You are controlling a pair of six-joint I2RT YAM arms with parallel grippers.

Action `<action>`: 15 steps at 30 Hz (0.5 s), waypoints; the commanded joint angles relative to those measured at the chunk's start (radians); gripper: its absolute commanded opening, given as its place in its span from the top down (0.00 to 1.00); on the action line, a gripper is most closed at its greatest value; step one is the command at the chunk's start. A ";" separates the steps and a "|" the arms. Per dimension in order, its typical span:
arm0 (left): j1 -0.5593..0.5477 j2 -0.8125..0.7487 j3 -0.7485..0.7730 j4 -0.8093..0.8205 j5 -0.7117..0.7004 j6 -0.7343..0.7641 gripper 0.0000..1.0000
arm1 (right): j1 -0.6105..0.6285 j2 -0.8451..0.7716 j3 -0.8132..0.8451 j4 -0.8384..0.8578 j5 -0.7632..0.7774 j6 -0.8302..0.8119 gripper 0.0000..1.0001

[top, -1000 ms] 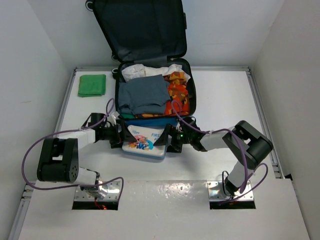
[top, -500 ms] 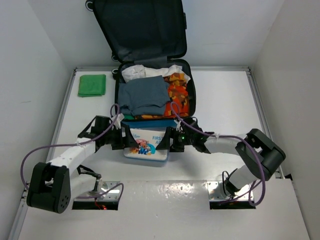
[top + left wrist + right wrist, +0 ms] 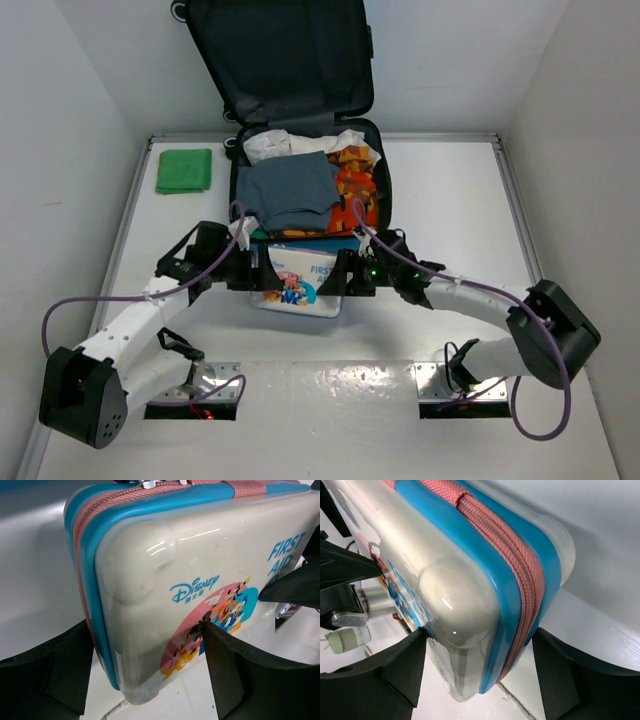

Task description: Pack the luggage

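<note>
White-and-blue first-aid box (image 3: 297, 287) is pinched at both ends: left gripper (image 3: 260, 277) and right gripper (image 3: 336, 279) each clench it. The open luggage (image 3: 285, 60) lies just beyond, equally near both arms, the box's long axis crosswise to it.

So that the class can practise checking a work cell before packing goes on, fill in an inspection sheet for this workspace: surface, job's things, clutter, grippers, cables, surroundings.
Surface: white table, shiny strip along its near edge.
Job's things: luggage lies open with its lid raised at the back, holding a grey garment, an orange patterned cloth and a white cloth; first-aid box sits just in front of it.
Clutter: folded green cloth to the left of the luggage.
Grippers: left gripper and right gripper each clamp one end of the first-aid box.
Cables: purple cables loop along both arms.
Surroundings: white walls; nothing else seen.
</note>
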 commanded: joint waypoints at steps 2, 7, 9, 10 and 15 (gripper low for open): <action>-0.094 -0.040 0.120 0.114 0.137 -0.066 0.98 | 0.039 -0.094 0.164 0.264 -0.067 0.009 0.90; -0.121 -0.009 0.190 0.123 0.114 -0.075 0.98 | 0.006 -0.115 0.221 0.240 -0.056 -0.015 0.90; -0.121 0.023 0.215 0.134 0.114 -0.075 0.98 | -0.033 -0.109 0.256 0.223 -0.057 -0.024 0.90; -0.121 0.033 0.227 0.143 0.105 -0.075 0.98 | -0.047 -0.106 0.277 0.217 -0.060 -0.029 0.90; -0.130 0.112 0.325 0.189 0.094 -0.095 0.98 | -0.161 -0.080 0.367 0.184 -0.094 -0.069 0.90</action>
